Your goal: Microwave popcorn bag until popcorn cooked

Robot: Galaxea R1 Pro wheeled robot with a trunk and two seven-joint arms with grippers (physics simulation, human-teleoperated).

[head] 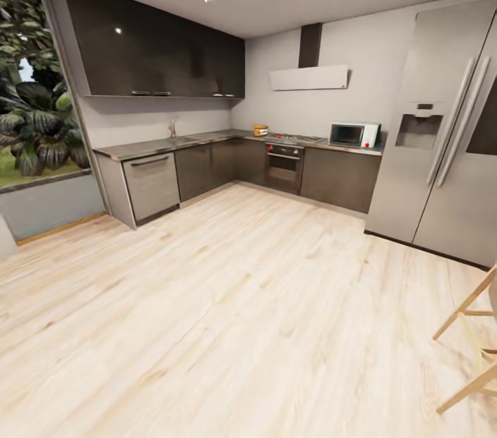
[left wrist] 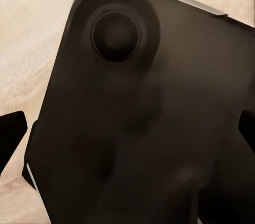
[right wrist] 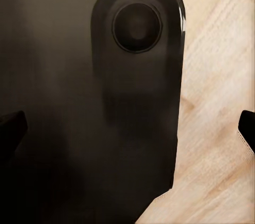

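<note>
Far across the room, the popcorn bag (head: 260,130) is a small tan shape on the grey countertop (head: 159,146), in the corner just left of the hob. The mint-blue microwave (head: 353,135) stands on the counter right of the hob, its dark door closed. The popcorn itself is too small to make out. In the left wrist view my left gripper (left wrist: 127,134) is open, its dark fingers (left wrist: 10,136) wide apart over a dark part of my own body. In the right wrist view my right gripper (right wrist: 128,131) is open in the same way, with nothing between its fingers (right wrist: 247,131).
A wide stretch of pale wood floor (head: 228,300) lies between me and the L-shaped cabinets. A tall steel fridge (head: 442,134) stands at the right, the built-in oven (head: 284,168) under the hob (head: 295,139). Wooden stool legs (head: 476,348) show at the right edge.
</note>
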